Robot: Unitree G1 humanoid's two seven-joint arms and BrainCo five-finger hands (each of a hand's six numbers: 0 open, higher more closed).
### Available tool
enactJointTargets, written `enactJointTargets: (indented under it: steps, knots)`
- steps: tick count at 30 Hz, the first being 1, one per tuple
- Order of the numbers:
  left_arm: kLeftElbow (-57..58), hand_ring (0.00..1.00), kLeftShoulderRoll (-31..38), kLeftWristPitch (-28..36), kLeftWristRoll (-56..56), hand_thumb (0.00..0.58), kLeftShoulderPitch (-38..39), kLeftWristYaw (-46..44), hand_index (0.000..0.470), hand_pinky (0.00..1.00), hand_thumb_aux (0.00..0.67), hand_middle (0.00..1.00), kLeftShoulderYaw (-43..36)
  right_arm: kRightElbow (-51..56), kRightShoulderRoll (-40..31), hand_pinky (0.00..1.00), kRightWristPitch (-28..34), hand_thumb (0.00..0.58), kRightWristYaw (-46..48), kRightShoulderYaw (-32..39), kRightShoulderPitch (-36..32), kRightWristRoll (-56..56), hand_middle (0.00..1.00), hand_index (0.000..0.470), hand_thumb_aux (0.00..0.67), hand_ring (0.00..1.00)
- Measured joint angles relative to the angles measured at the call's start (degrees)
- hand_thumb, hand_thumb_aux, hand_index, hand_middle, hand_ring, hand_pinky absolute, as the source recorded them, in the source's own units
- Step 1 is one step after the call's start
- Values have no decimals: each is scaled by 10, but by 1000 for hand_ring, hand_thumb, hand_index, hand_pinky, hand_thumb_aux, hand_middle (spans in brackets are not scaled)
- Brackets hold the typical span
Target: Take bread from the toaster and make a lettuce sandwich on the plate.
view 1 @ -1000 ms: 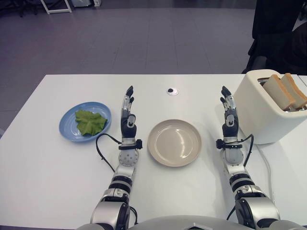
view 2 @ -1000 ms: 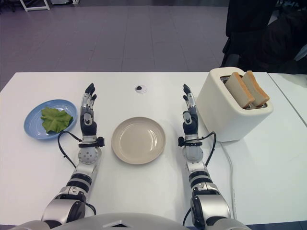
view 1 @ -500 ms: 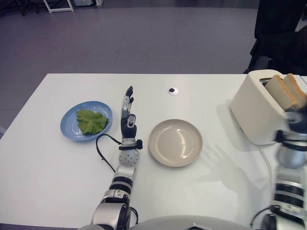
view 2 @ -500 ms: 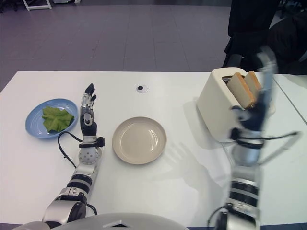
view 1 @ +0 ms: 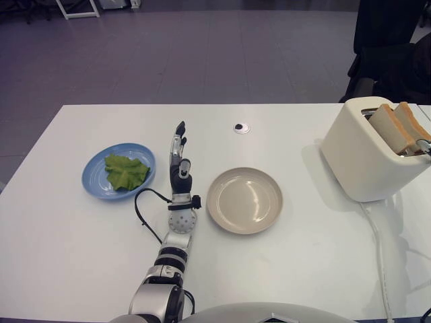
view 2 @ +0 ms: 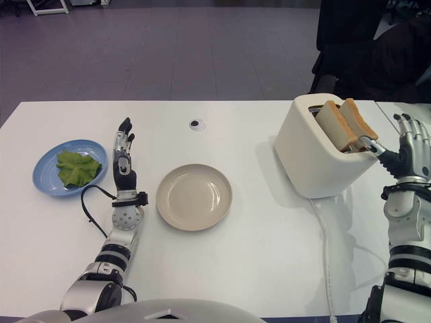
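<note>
Hovering just right of the toaster (view 2: 316, 161), the right hand (view 2: 409, 151) has fingers spread, holding nothing, so the task looks barely begun: bread (view 2: 345, 124) sits in the slots, lettuce (view 2: 75, 167) on the blue dish (view 2: 46, 186), no sandwich yet on the plate (view 2: 194, 197), left hand (view 2: 123, 158) straight-fingered on the desk (view 2: 236, 269).

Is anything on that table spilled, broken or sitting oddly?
Nothing looks spilled or damaged. The toaster stands skewed to the table edge, its two bread slices leaning in the slots. The lettuce lies on the blue plate, and the beige plate sits bare.
</note>
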Motion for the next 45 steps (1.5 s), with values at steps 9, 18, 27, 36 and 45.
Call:
enactJointTargets:
  steps: [9, 18, 27, 36, 45]
  knots:
    - [-5, 0, 1, 0, 0, 0, 3, 0, 0, 0, 0, 0, 0, 74, -28, 0, -16, 580, -17, 67, -55, 25, 0, 470, 670, 0]
    - [-25, 0, 1, 1, 0, 0, 16, -2, 0, 0, 0, 0, 0, -133, -39, 827, -21, 580, -45, 70, 23, 29, 827, 470, 670, 827]
    - [-27, 0, 2, 5, 0, 0, 17, 0, 0, 0, 0, 0, 0, -294, -2, 824, 17, 580, -105, 1, 50, 33, 824, 470, 670, 824]
    - [-14, 0, 2, 6, 0, 0, 8, -1, 0, 0, 0, 0, -2, -515, 118, 788, -46, 580, 91, 108, 65, 288, 788, 470, 670, 788]
    - [9, 0, 0, -4, 0, 0, -8, -11, 0, 0, 0, 0, -3, -441, 203, 784, -19, 580, 313, 289, 107, 351, 784, 470, 670, 784]
